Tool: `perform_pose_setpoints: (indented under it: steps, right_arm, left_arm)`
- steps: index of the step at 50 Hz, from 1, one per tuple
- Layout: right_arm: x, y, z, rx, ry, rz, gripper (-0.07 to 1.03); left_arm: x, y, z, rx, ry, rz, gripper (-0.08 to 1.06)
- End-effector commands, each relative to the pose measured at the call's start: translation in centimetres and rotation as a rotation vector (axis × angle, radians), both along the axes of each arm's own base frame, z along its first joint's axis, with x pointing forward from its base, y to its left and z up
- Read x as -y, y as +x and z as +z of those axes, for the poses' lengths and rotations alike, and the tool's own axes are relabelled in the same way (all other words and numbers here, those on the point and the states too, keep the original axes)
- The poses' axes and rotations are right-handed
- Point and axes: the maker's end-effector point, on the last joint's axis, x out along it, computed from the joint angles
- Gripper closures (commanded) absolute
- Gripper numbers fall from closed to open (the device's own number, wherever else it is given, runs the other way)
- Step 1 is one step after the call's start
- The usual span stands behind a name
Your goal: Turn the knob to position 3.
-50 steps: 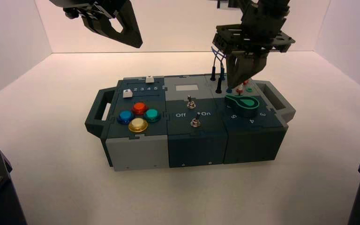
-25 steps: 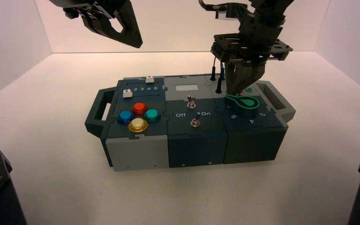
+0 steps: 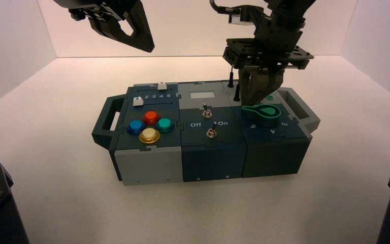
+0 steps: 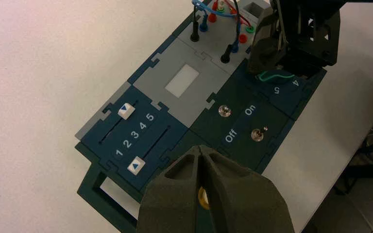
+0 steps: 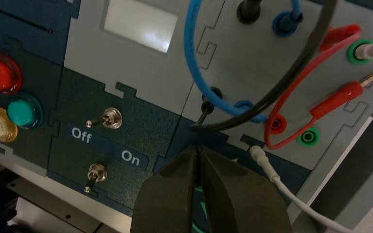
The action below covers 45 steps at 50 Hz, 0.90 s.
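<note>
The green teardrop knob [image 3: 264, 113] sits on the box's right block, its pointer tip aimed left, away from the numeral 3 [image 3: 285, 123] at the right end of the dial arc. My right gripper [image 3: 254, 101] hangs shut just over the knob's pointed end, behind it. In the right wrist view its fingers meet at the tips [image 5: 196, 148], and a sliver of the green knob [image 5: 203, 206] shows through the slit between them. The left wrist view shows the knob's rim [image 4: 277, 76] under that gripper. My left gripper [image 3: 150, 48] is parked high at the back left, shut [image 4: 201, 149].
Blue, black, red and white wires [image 5: 209, 92] loop close behind the knob. Two metal toggle switches [image 3: 207, 112] stand on the middle block by Off and On. Coloured push-buttons [image 3: 150, 126] and two white sliders [image 4: 126, 110] lie on the left block. Handles [image 3: 112, 114] stick out at both ends.
My right gripper has come down and shifted a little left, now close over the knob's pointed end. The knob has turned slightly. The left arm stays still.
</note>
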Motion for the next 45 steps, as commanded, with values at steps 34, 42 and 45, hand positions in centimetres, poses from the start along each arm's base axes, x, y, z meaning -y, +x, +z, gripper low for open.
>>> perform_pose_setpoints:
  steps: [34, 42, 45]
  right_arm:
    - [-0.5, -2.4, 0.9, -0.044, 0.021, 0.016, 0.99]
    - [-0.3, -2.8, 1.3, -0.046, 0.025, 0.017, 0.99]
    - [-0.3, -3.0, 1.4, -0.05, 0.025, 0.017, 0.99]
  left_arm:
    - [0.9, 0.6, 1.6, 0.033, -0.033, -0.006, 1.01]
    - [0.8, 0.7, 1.7, 0.035, -0.032, -0.006, 1.01]
    - [0.8, 0.7, 1.7, 0.034, -0.033, -0.006, 1.01]
